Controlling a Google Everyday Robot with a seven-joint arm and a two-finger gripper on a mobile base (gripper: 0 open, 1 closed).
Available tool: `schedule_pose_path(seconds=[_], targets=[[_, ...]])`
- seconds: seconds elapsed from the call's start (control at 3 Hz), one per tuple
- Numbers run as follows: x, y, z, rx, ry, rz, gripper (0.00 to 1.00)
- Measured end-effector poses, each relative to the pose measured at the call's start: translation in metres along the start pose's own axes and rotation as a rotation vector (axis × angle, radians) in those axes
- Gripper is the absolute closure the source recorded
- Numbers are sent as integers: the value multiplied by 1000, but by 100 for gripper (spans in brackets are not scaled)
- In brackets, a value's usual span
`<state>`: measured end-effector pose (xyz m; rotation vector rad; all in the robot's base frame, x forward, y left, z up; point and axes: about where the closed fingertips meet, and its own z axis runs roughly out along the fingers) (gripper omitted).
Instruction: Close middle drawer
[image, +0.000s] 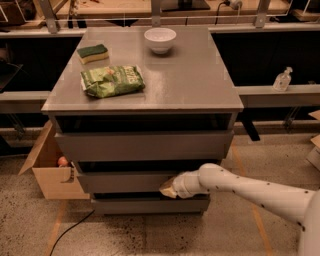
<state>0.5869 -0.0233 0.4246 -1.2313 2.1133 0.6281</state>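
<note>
The gripper (169, 190) looks pinched shut and empty, with the middle drawer (120, 182) front just clear of its fingertips and stretching mostly to their left, slightly proud of the cabinet. Since contact would be off-centre, I'd push straight in and level so the tray doesn't skew.

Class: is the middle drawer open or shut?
Shut or nearly: the middle drawer shows only its front, no tray; the gripper is drawing back from it.
</note>
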Motion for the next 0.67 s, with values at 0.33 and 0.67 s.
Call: schedule_pose_path(seconds=[0.33, 0.67], targets=[[47, 32, -35, 14, 33, 107, 100], [82, 54, -63, 34, 50, 191, 100]])
